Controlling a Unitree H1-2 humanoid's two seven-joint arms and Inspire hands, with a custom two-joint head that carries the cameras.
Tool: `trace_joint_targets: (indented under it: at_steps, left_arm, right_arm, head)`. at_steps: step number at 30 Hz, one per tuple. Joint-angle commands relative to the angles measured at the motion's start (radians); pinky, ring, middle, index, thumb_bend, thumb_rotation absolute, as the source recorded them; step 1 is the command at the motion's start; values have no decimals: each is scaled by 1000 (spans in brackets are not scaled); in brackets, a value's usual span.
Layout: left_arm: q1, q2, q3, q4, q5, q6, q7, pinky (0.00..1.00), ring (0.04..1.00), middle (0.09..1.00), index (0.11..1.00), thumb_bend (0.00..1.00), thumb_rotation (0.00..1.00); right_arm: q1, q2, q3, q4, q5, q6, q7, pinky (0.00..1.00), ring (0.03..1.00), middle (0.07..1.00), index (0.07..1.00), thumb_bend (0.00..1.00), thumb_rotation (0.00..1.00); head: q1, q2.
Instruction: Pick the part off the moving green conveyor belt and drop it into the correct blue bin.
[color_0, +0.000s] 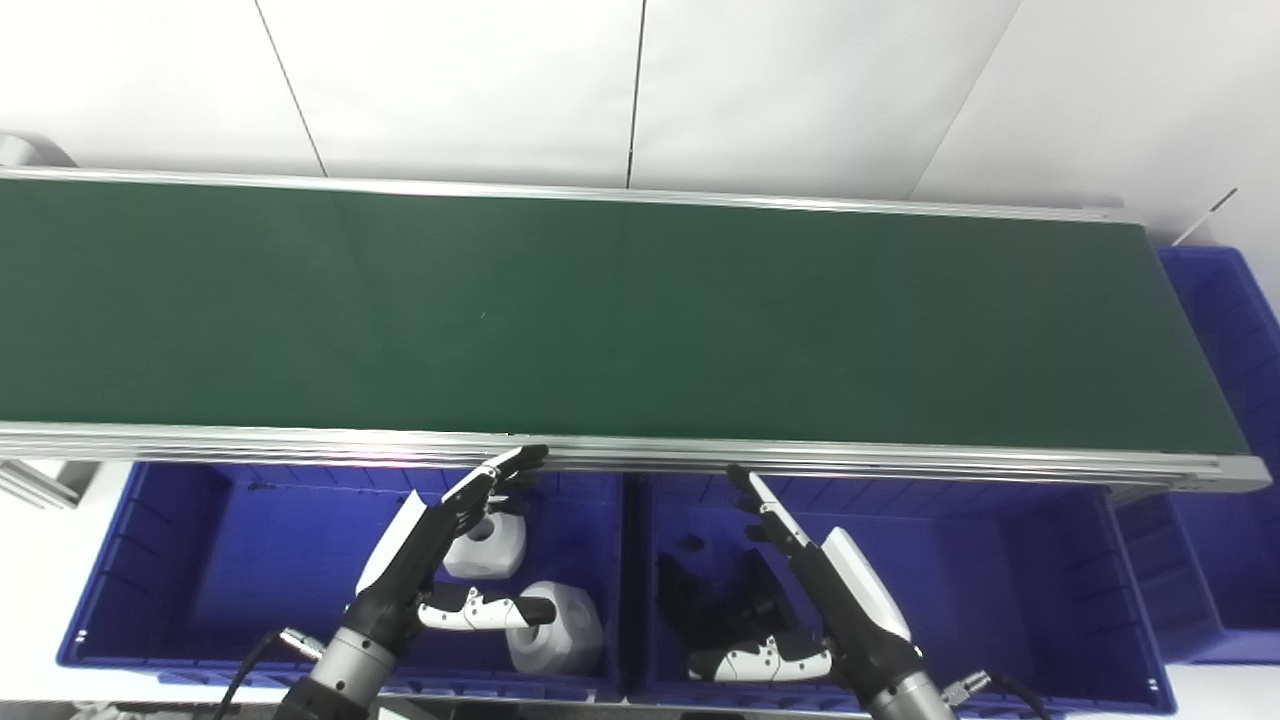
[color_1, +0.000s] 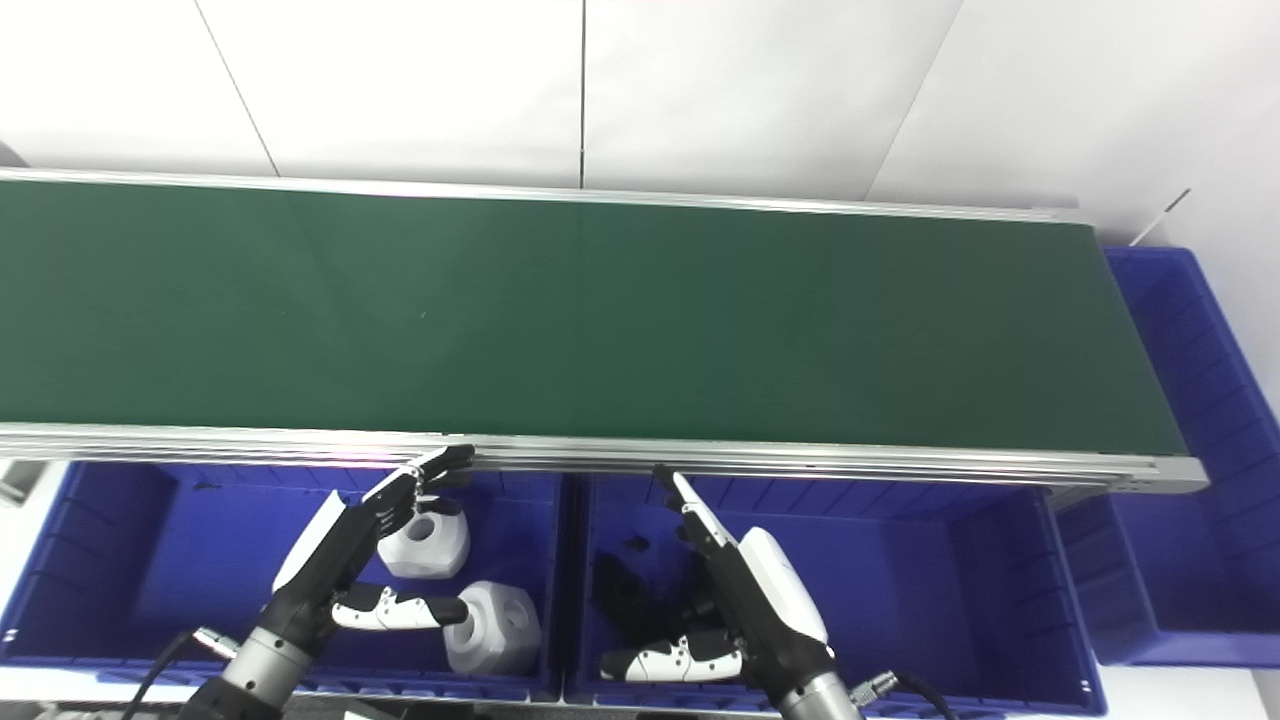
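1. Green conveyor belt (color_0: 620, 320) stretched across the whole width, framed by silver rails, its surface bare; no part to be seen riding on it.
2. Left blue bin (color_0: 180, 560) below the near rail, holding two white parts: one (color_0: 495, 545) toward the back, another (color_0: 565, 625) nearer the front, close together at the bin's right side.
3. Right blue bin (color_0: 1000, 580) just beside the left one, sharing a middle wall, with black parts (color_0: 700, 600) heaped in its left half.
4. Third blue bin (color_0: 1225, 330) beyond the belt's right end, only partly in view.
5. Left hand (color_0: 440, 545) poised over the left bin, open and empty, fingers spread and stretched up toward the near rail, fingertips (color_0: 525, 458) close beneath it, thumb jutting sideways above the white parts.
6. Right hand (color_1: 735, 590) poised over the right bin, likewise open with nothing held, fingers straight and pointing at the rail, thumb turned out to the left above the black parts.
7. White wall panels (color_0: 640, 90) behind the belt.
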Motion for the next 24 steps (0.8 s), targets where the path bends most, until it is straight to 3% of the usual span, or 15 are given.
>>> trace_joint_targets:
  at_steps: [1,13,24]
  left_arm:
    - [-7,-8,11,-8,-3,-33,-13,729,844,887,872,802,453]
    - [-15,-14,23,17,11,-33,-23,730,851,896,877,794,445]
    - [-15,-12,24,19,2,-33,-35,739,858,898,878,793,423]
  right_arm:
    - [-9,7,-9,-6,26,-61,-18,839,930,992,1000,951,378]
    - [-20,39,-31,42,22,-57,-50,837,913,983,1000,933,351]
    - [-7,58,-49,33,51,-55,-73,820,891,932,964,874,251]
  head:
    - [1,-5]
    - [-4,-26]
    - [-4,-21]
